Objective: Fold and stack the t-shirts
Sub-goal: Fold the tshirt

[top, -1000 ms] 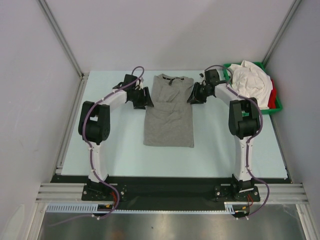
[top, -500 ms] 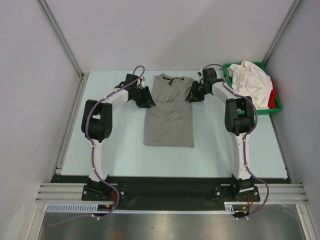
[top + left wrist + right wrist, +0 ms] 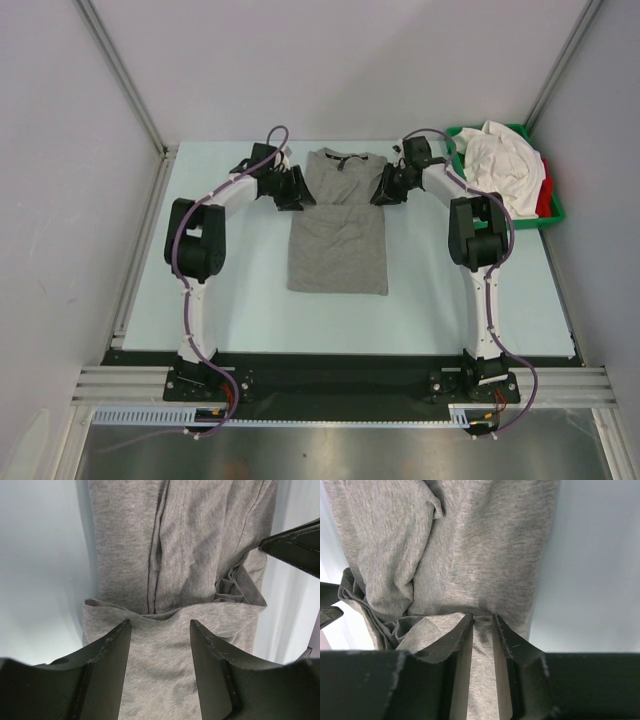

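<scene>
This is a robotics lab test cell, not a home or shop. Plain white panels (image 3: 350,60) on aluminium profile posts (image 3: 120,80) box in a pale table (image 3: 230,310). The left arm (image 3: 195,250) and right arm (image 3: 485,250), trailing purple cables (image 3: 178,275), are bolted to a metal rail (image 3: 340,385) beside a slotted cable duct (image 3: 150,415).

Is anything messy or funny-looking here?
Yes. The white t-shirts are heaped crumpled in the green tray, spilling over its rim. The grey t-shirt lies flat but bunches at one edge.
</scene>
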